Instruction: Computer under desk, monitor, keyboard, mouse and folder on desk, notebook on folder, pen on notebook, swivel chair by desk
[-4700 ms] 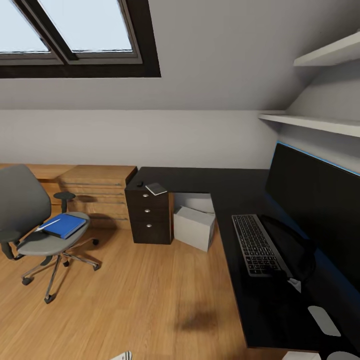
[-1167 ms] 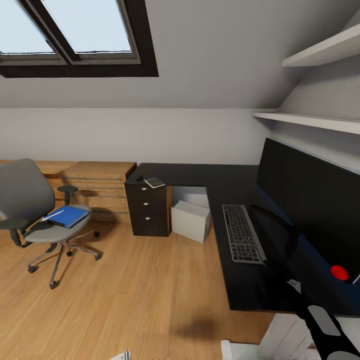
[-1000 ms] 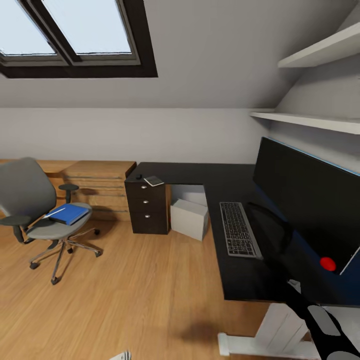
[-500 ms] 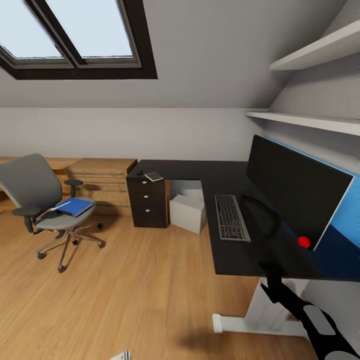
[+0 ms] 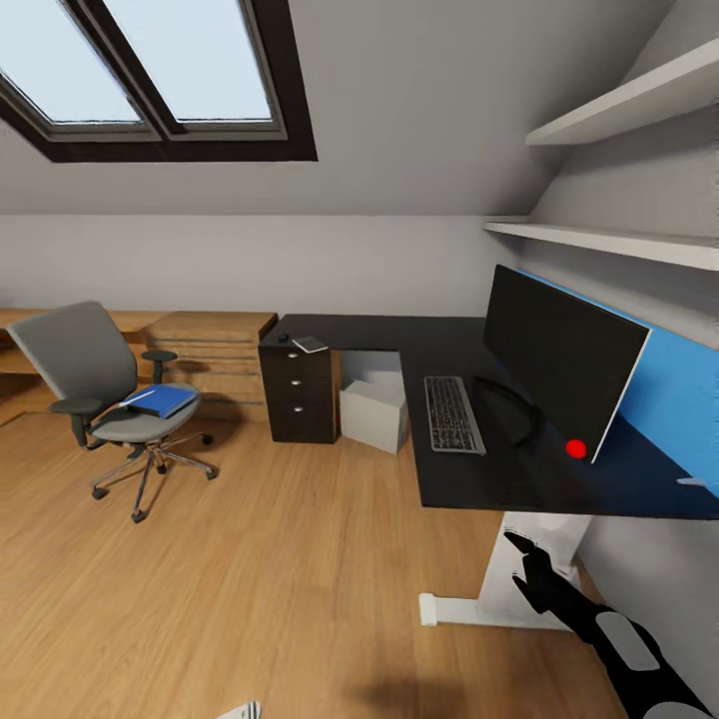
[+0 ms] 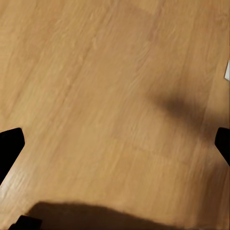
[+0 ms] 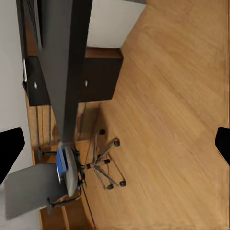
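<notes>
Two arms in play, both with fingers spread and holding nothing; right gripper low beside the white leg of the counter, above the wood floor; left gripper hangs over bare floor. Monitor stands upright on the counter, red dot at its lower corner, blue panel behind it; keyboard lies just beside the monitor's stand. Notebook sits on the far end of the counter above the drawers, with a small dark lump, likely the mouse, near it. Computer on the floor under the counter, beside the drawers. Chair stands well apart from the counter, near the light-wood chest; folder on its seat; pen apparently on the folder, too thin to be sure.
</notes>
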You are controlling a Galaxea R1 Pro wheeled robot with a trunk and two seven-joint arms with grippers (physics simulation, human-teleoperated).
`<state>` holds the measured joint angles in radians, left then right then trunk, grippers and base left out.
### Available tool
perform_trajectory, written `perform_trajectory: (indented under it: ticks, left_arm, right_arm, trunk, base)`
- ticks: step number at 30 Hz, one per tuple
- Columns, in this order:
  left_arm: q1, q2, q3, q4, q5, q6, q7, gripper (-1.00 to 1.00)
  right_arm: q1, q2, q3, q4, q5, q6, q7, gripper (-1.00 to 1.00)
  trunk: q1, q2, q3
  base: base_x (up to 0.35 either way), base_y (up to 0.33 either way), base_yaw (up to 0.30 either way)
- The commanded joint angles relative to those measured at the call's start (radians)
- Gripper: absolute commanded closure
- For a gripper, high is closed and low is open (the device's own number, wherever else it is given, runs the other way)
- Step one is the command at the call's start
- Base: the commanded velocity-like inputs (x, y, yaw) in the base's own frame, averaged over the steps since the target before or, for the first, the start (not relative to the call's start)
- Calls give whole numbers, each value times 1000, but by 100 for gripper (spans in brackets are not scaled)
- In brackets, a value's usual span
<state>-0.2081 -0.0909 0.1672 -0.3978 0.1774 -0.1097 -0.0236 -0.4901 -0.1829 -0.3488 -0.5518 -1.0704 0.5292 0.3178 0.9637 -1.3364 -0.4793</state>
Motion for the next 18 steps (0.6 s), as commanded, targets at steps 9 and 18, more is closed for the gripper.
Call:
perform_trajectory:
  ticks: [9,18]
  left_arm:
    - [-1,0,2,0,9,-6,-2,-100]
    - [-1,9,2,0,6,-60,-1,-100]
  right_arm:
    - [-1,4,139,3,3,-81,0,-100]
    - [-1,48,461,71,101,-322,-17,-100]
  trunk:
    - [-1,-1,-1]
    - [-1,-1,-1]
  base:
    - [-241,0,0]
    - [-38,0,0]
